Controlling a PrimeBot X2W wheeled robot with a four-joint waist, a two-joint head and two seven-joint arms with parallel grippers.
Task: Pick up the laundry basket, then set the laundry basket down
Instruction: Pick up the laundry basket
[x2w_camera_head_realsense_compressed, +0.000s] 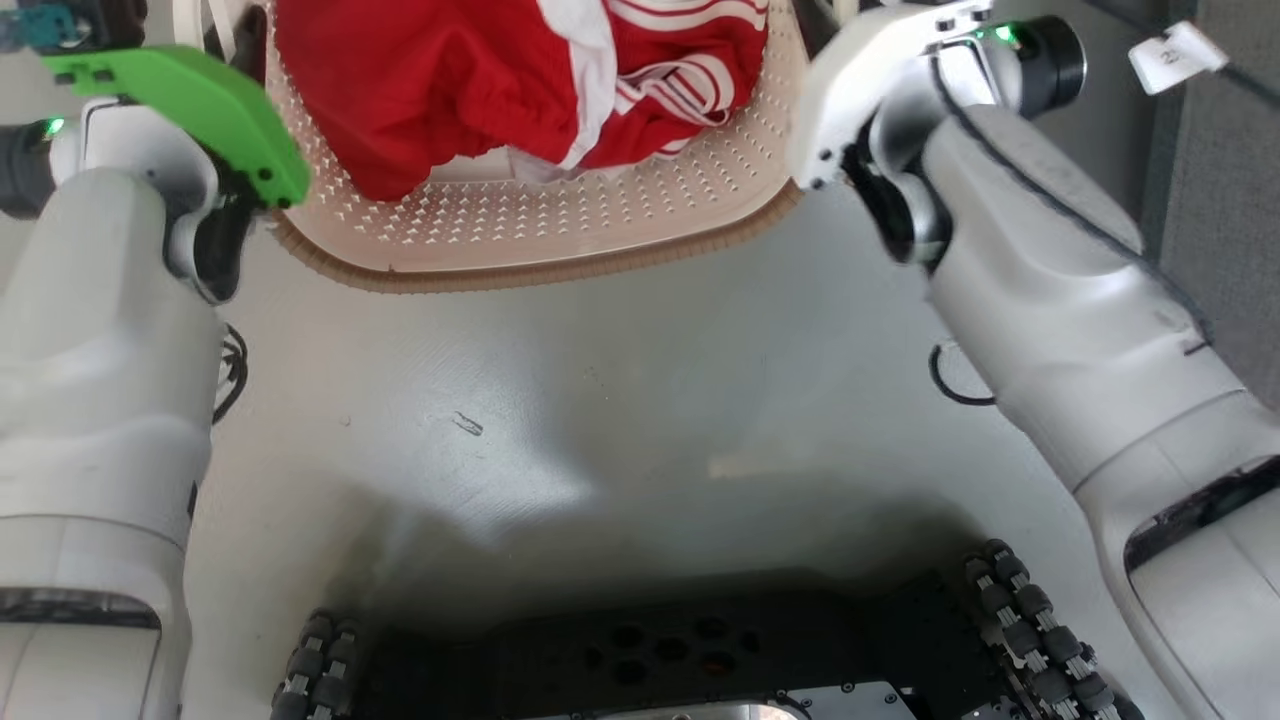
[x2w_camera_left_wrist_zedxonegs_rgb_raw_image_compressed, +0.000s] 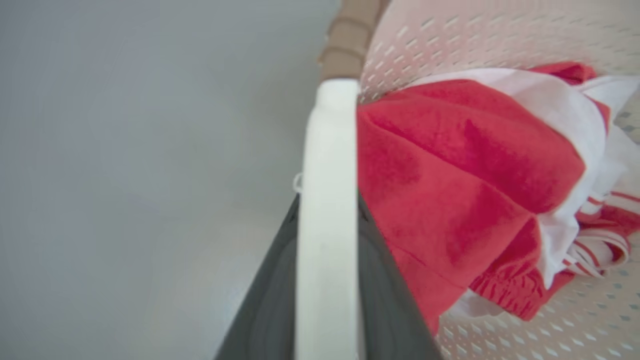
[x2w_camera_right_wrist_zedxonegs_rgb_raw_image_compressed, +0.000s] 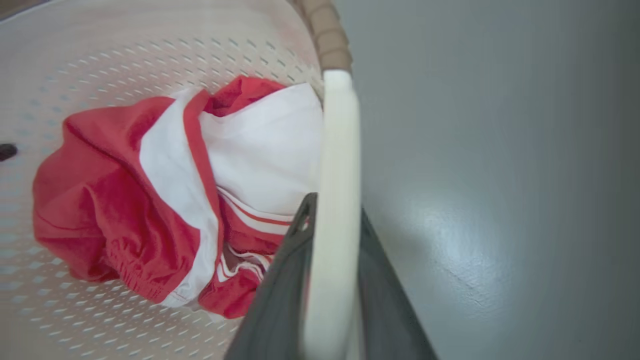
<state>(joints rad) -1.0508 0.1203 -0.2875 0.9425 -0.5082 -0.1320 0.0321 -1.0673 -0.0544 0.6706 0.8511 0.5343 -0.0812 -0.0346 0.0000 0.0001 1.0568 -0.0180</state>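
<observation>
Dead ahead: basket (x2w_camera_head_realsense_compressed: 520, 235), long axis left-right. Left gripper (x2w_camera_left_wrist_zedxonegs_rgb_raw_image_compressed: 327, 200) clamps left handle (x2w_camera_left_wrist_zedxonegs_rgb_raw_image_compressed: 330, 135), right gripper (x2w_camera_right_wrist_zedxonegs_rgb_raw_image_compressed: 336, 210) clamps right handle (x2w_camera_right_wrist_zedxonegs_rgb_raw_image_compressed: 341, 130) (red clothes (x2w_camera_head_realsense_compressed: 440, 90) inside). Set-down judged vertical, floor (x2w_camera_head_realsense_compressed: 620, 400) straight below.

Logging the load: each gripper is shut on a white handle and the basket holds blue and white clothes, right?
Not blue: the clothes in the laundry basket are red and white, as the head view shows. The left gripper and right gripper are each shut on a white handle.
</observation>
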